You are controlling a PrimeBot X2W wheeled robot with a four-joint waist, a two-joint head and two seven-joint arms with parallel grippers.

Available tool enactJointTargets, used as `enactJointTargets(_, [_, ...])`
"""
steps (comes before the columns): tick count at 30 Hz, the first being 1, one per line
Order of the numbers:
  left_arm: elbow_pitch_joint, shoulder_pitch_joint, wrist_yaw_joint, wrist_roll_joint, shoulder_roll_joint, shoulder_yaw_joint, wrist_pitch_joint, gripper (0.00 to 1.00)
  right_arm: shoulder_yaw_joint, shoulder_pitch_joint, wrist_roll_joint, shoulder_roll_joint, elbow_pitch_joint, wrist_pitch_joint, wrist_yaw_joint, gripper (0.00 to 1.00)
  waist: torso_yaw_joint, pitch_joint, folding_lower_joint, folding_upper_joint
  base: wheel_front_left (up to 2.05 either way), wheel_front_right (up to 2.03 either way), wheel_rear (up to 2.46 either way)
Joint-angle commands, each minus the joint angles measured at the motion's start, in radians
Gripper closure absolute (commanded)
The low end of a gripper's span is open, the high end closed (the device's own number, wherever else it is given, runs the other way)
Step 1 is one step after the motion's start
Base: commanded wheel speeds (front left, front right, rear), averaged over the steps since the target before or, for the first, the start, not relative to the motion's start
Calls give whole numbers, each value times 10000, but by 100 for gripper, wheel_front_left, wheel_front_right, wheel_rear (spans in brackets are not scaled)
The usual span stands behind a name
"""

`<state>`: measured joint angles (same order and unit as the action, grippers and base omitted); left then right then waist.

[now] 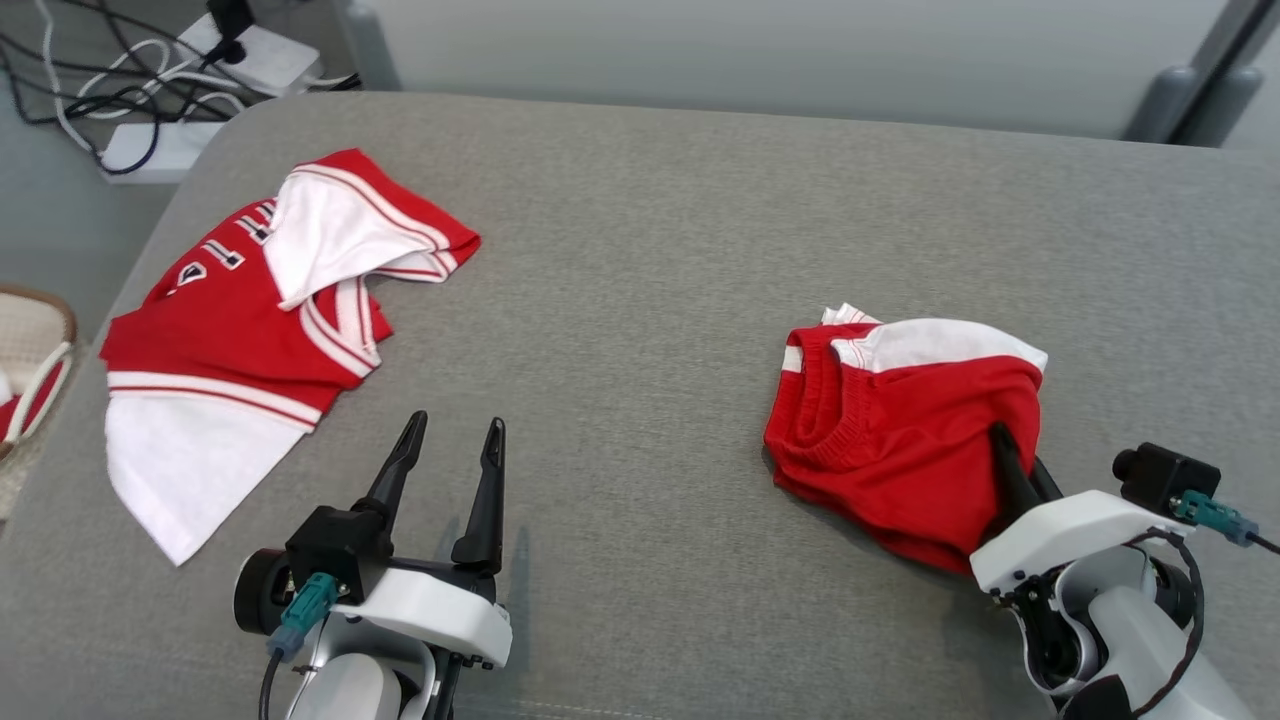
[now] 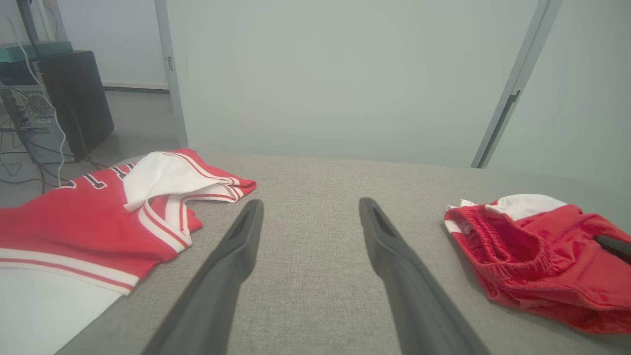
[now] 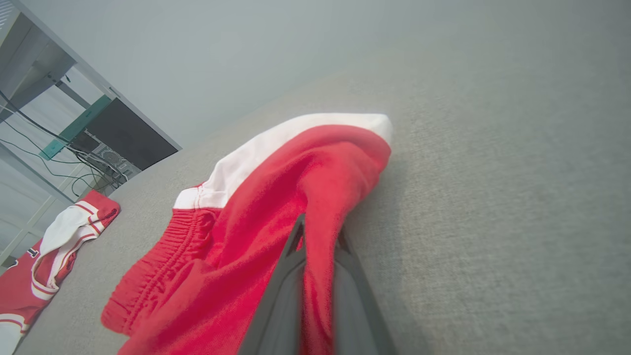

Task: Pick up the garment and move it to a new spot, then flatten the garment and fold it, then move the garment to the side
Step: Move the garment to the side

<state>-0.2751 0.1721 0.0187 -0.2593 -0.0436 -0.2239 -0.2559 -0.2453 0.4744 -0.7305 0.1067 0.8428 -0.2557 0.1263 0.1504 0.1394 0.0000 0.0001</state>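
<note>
Shorts (image 1: 890, 440), red with a white band, lie crumpled on the grey table (image 1: 640, 250) at about 4 o'clock in the head view. They seem not yet lifted, so the move, flattening, fold and set-aside all look left to do. The right gripper (image 1: 1015, 465) pinches a ridge of their cloth at their 5 o'clock edge, while the left gripper (image 1: 453, 425) stands wide and empty at 7 o'clock, a red-and-white jersey (image 1: 230, 330) at its 10 o'clock.

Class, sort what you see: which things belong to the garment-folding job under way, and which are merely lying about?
In the job: red shorts, right gripper shut on them, open left gripper, grey table.
Lying about: red-and-white jersey, wicker basket, power strips on the floor.
</note>
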Motion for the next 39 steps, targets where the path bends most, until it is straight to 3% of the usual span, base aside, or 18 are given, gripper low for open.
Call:
enactJointTargets(1, [164, 269, -58, -4, -66, 311, -59, 0, -170, -158, 66, 41, -323, -61, 44, 100, -648, -317, 0, -1, 0, 0, 0])
enactJointTargets(13, [189, 298, -68, 141, -66, 364, -59, 0, -188, -749, -15, 65, -530, -61, 44, 100, -3394, -322, 0, -1, 0, 0, 0])
enactJointTargets(19, [358, 383, -83, 240, -66, 461, -59, 0, -345, -816, -339, -21, -658, -61, 44, 100, -4331, -56, 0, -1, 0, 0, 0])
enactJointTargets(27, [709, 759, -202, 588, -66, 487, -59, 0, 8, -338, -125, 197, -804, -61, 44, 100, -4499, 823, 0, -1, 0, 0, 0])
enactJointTargets(39, [1288, 1243, -536, 1145, -66, 654, -59, 0, 1420, 1566, 1649, 1477, -129, -61, 44, 100, -3759, 1966, 0, -1, 0, 0, 0])
